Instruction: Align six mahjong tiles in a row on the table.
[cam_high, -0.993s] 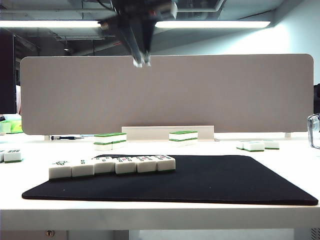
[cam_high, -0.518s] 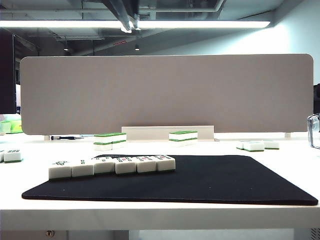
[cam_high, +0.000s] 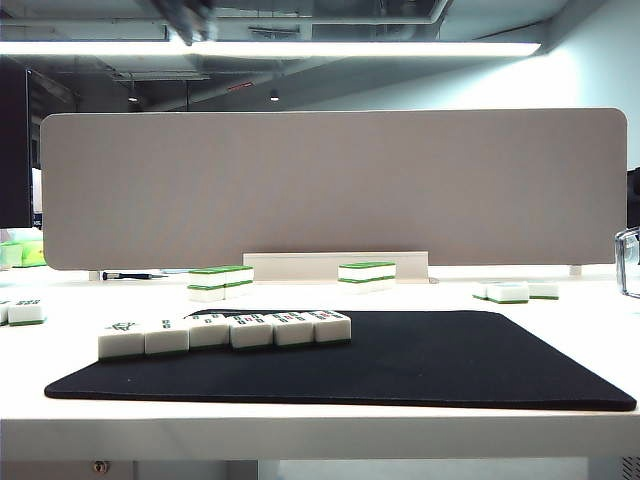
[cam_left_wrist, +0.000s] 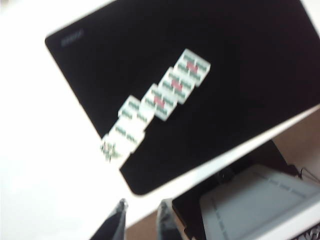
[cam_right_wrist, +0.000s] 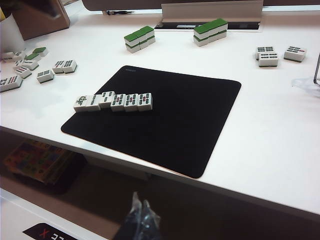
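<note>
Six mahjong tiles (cam_high: 225, 331) lie side by side in a slightly uneven row, white faces with red and green marks up. Most of the row (cam_right_wrist: 114, 101) rests on the black mat (cam_high: 420, 360), and its end tile reaches the white table (cam_high: 560, 320). My left gripper (cam_high: 185, 15) is a blur at the top edge of the exterior view, high above the tiles (cam_left_wrist: 155, 102). In its wrist view the left gripper (cam_left_wrist: 142, 207) stands slightly open with nothing between its fingers. My right gripper (cam_right_wrist: 140, 202) is shut and empty, high up.
Two green-topped tile stacks (cam_high: 220, 280) (cam_high: 366, 272) stand behind the mat near the grey divider (cam_high: 330, 190). Loose tiles lie at the right (cam_high: 515, 291) and at the far left (cam_right_wrist: 35, 65). A clear object (cam_high: 628, 260) sits at the right edge.
The left gripper has risen and drifted left, from just above the divider to the top edge of the exterior view. The tile row has not moved.
</note>
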